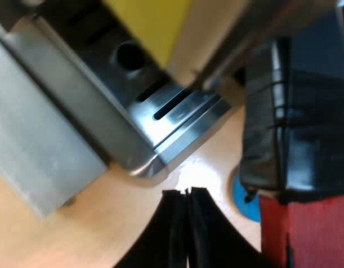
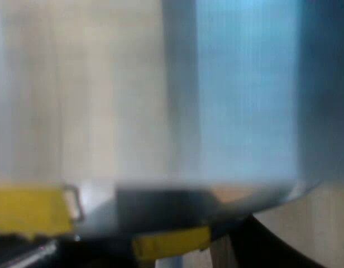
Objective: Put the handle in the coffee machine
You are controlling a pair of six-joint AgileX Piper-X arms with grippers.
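The left gripper (image 1: 187, 223) hangs over bare tabletop (image 1: 105, 223) with its two black fingers (image 1: 172, 229) pressed flat together and nothing between them. Just ahead of the tips is the rounded metal corner of the espresso machine (image 1: 43, 139), where its slotted drip tray (image 1: 161, 120) meets the grey side panel. A strip of open wood separates the fingers from that edge. A yellow patch (image 1: 149, 22) shows higher up on the machine. Close beside the fingers stands the handle (image 1: 306, 128), dark and bulky, with its red end (image 1: 306, 234) nearest the gripper (nothing of this arm touches it). I cannot tell whether it is locked into the machine. A blue disc (image 1: 244, 201) lies on the table, half tucked behind the handle. There is little room between the handle and the tray's corner.

The right gripper (image 2: 258, 248) is hard up against a brushed metal wall (image 2: 239, 89) with yellow patches (image 2: 27, 215) at its foot. I cannot tell how its grip is set.
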